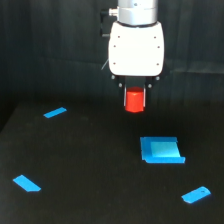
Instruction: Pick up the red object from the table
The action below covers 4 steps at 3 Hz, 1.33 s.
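Scanning from the exterior view's left, thin blue strips (55,113) and (27,183) lie on the black bench (90,165). The gripper (134,100) is closed on the red hexagonal block (134,101), apparently clear of the bench. Slipping is the risk (though nearly its whole height looks pinched), dropping it toward the blue square piece (161,150) nearby.

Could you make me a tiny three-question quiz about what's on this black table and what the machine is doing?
1. True or false: the red object sits between the fingers of the gripper.
2. How many blue pieces lie on the table?
3. Which blue piece is biggest: A) the square piece, B) the strip at the far left, C) the piece at the lower right?

Key: 1 true; 2 four; 3 A.
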Available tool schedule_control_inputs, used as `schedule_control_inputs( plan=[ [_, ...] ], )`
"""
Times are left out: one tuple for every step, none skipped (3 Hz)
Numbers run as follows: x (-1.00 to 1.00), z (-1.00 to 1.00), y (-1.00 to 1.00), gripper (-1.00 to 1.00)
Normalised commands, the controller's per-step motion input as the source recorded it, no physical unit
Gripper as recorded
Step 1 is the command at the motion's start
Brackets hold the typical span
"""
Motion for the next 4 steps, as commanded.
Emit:
schedule_control_inputs(
  plan=[
    [0.00,0.09,0.03,-0.90],
    [0.05,0.00,-0.08,-0.91],
    [0.08,-0.07,-0.04,-1.00],
    [0.03,0.06,-0.07,-1.00]
  ],
)
